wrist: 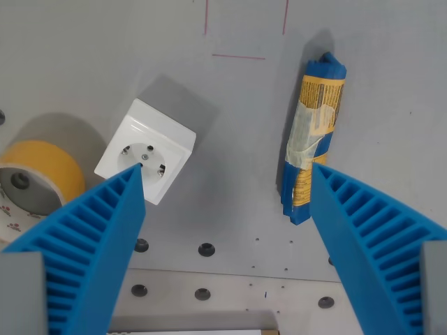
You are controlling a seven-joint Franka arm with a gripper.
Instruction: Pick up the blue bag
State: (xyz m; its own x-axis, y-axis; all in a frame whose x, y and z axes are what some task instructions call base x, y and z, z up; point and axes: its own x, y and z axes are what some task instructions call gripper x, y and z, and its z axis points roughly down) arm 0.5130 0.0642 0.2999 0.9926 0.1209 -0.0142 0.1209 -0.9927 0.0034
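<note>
The blue bag [314, 132] is a long rolled packet with a yellow label, lying on the grey table at the wrist view's right, running from top to lower middle. My gripper [227, 169] hangs above the table, open, with nothing held between its blue ribbed fingers [105, 237]. The right fingertip sits just beside the bag's lower end; the left fingertip overlaps a white socket. The bag's lower end reaches into the gap, at its right edge.
A white wall socket block [145, 150] rests left of centre. A yellow tape roll [38, 174] sits at the far left edge. Red lines [239, 56] are marked on the table at the top. Screw holes [206, 249] dot the plate near the bottom.
</note>
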